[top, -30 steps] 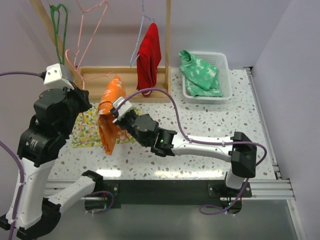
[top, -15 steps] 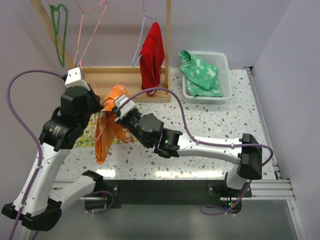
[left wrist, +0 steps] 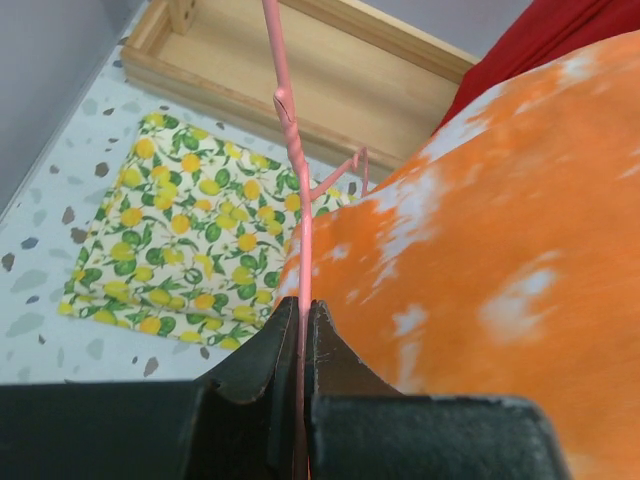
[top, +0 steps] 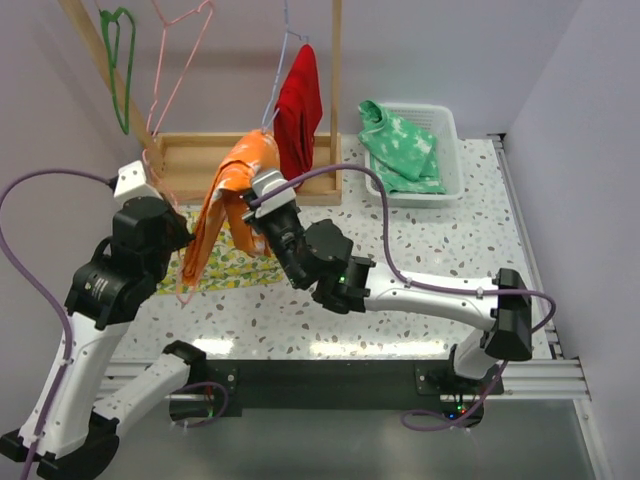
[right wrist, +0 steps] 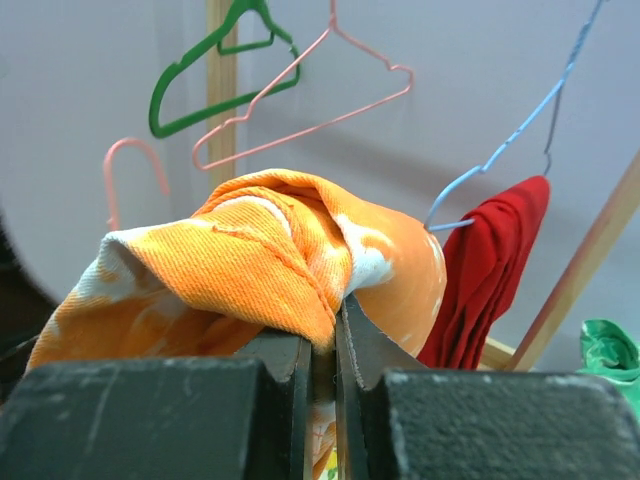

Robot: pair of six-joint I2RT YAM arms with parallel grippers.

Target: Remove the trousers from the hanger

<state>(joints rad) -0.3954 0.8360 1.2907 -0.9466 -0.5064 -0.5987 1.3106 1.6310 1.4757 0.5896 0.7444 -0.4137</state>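
The orange patterned trousers (top: 232,185) hang in the air between my two grippers. My right gripper (top: 255,208) is shut on a fold of them, seen close in the right wrist view (right wrist: 250,250). My left gripper (top: 186,240) is shut on the thin pink hanger wire (left wrist: 285,130), with the orange cloth (left wrist: 480,260) just to its right. The plain red trousers (top: 298,110) hang on a blue hanger (right wrist: 520,130) on the rack. The green patterned trousers (top: 400,150) lie in the white basket (top: 450,125).
A yellow lemon-print cloth (top: 235,268) lies flat on the table under the orange trousers. The wooden rack's base frame (top: 190,150) stands behind it. An empty green hanger (top: 120,50) and a pink one (top: 185,40) hang on the rack at upper left.
My right gripper has lifted the orange trousers up and to the right, toward the rack. My left gripper, holding the pink hanger wire, has moved down.
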